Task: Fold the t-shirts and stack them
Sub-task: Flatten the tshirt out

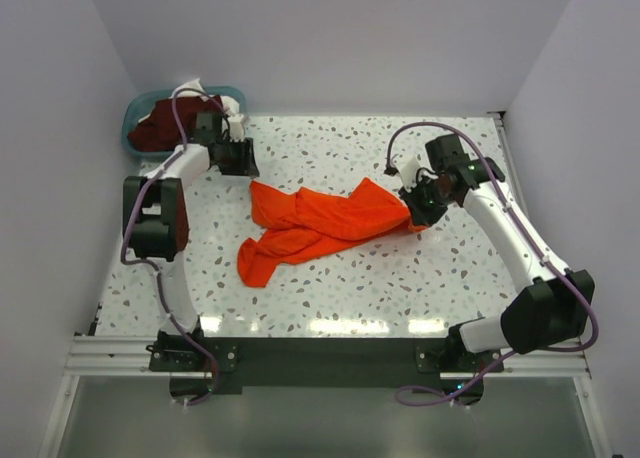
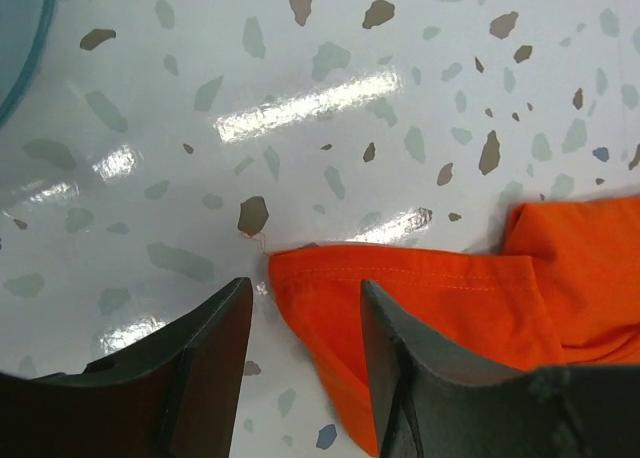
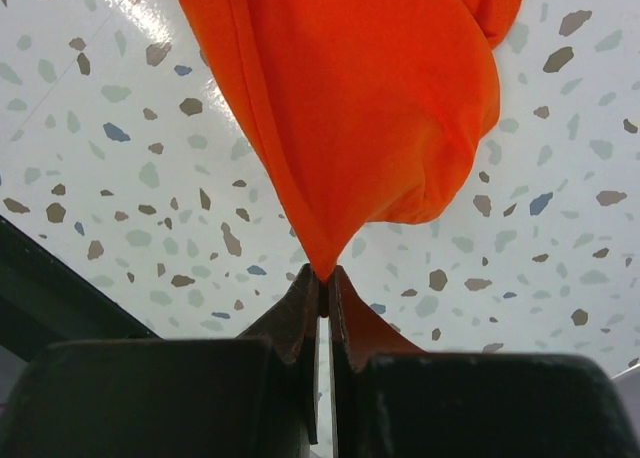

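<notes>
One bright orange-red t-shirt (image 1: pixel 320 223) lies crumpled across the middle of the speckled table. My right gripper (image 1: pixel 418 216) is shut on the shirt's right end, and the cloth (image 3: pixel 360 98) fans out from the pinched tip between the jaws (image 3: pixel 325 275). My left gripper (image 1: pixel 243 168) hovers at the shirt's far left corner. In the left wrist view it (image 2: pixel 305 303) is open, with the hemmed corner (image 2: pixel 330 288) lying between the fingers and running under the right finger (image 2: pixel 400 358). Dark maroon t-shirts (image 1: pixel 163 123) and white cloth (image 1: pixel 230 106) sit in the basket.
The teal plastic basket (image 1: pixel 130 136) stands at the table's far left corner, just behind my left arm; its rim (image 2: pixel 18 48) shows in the left wrist view. White walls close in the left, back and right sides. A dark rail (image 1: pixel 320 353) runs along the near edge.
</notes>
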`<control>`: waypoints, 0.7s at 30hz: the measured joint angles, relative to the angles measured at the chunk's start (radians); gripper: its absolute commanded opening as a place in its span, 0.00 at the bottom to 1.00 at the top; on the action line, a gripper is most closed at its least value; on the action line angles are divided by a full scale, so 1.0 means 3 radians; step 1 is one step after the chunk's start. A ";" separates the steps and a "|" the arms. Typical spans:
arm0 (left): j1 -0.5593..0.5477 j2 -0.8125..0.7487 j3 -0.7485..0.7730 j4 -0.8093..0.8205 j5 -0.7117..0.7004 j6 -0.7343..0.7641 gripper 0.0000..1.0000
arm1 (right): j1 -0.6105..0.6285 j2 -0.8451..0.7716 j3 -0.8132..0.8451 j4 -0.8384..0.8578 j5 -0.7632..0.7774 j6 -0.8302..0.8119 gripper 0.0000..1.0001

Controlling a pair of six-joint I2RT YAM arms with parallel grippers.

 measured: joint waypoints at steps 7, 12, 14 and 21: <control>-0.0182 0.0221 0.0108 -0.0237 -0.0474 -0.0011 0.49 | -0.0061 0.0003 0.0000 0.0032 0.0067 0.0022 0.00; -0.0267 0.0294 0.0145 -0.0323 -0.0699 0.0005 0.48 | -0.0093 0.0008 0.0000 0.0034 0.0070 0.0020 0.00; -0.0294 0.0309 0.0159 -0.0333 -0.0759 0.0014 0.45 | -0.0103 0.0022 0.0000 0.0036 0.0071 0.0020 0.00; -0.0352 0.0397 0.0275 -0.0371 -0.0877 0.0043 0.11 | -0.0149 0.0061 -0.0001 0.0099 0.0154 0.0022 0.00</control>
